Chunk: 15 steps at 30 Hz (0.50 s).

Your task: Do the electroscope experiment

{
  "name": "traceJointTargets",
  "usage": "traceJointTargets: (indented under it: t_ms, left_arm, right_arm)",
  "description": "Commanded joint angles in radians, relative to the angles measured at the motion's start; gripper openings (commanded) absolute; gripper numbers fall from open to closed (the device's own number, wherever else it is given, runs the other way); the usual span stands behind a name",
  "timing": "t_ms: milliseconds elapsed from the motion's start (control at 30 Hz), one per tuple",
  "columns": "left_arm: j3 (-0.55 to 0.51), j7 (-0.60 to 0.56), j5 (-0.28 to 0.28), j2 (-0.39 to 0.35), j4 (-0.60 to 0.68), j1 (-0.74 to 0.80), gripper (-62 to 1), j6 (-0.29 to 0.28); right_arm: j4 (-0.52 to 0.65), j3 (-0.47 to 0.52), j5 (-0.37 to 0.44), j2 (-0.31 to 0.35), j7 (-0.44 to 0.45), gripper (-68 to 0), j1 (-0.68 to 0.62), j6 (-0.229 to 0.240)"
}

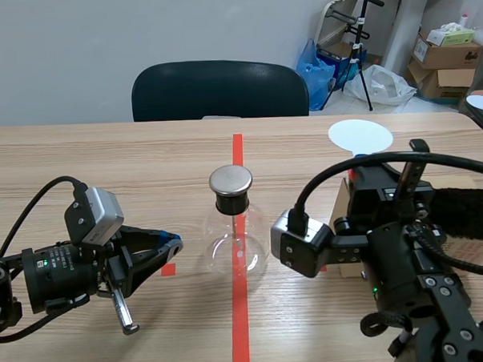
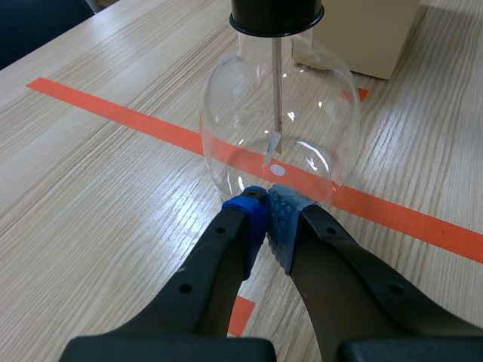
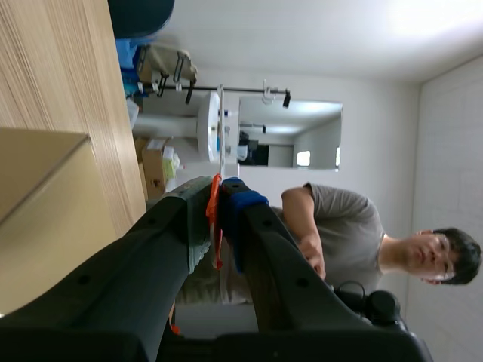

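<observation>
Looking at a clear round glass flask (image 1: 236,247) with a black stopper (image 1: 231,204) and a flat silver metal cap (image 1: 230,180), parked mid-worktop (image 1: 104,155) right on the orange-red tape line. Guessing light, thin-walled, slick and properly fragile, with a skinny metal rod (image 2: 277,83) and flimsy foil (image 2: 272,145) hanging inside, so no squeezing the bulb. Better to take it by the stopper neck, or just tap the cap and leave it standing.

Seeing the left hand (image 2: 266,197) fully closed on nothing, pad tips a little short of the flask. Not touching. Seeing the right hand (image 3: 219,197) clamped on a thin orange-red strip (image 3: 215,226), off to the flask's right.

Also spotting a beige cardboard box (image 1: 344,208) just beside the flask, crowding that side for any approach, and a dark chair (image 1: 219,90) well behind the flask.
</observation>
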Motion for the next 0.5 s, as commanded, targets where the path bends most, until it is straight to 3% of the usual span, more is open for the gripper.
traceJointTargets:
  t_ms: [0, 467]
  left_arm:
    - [-0.006, -0.014, -0.01, 0.005, 0.012, -0.003, -57.9, 0.002]
    - [-0.006, -0.014, -0.01, 0.005, 0.012, -0.003, -57.9, 0.002]
  right_arm:
    - [0.007, 0.008, -0.004, 0.011, 0.021, -66.7, 0.009, -0.007]
    - [0.007, 0.008, -0.031, 0.011, 0.328, -66.7, 0.009, -0.007]
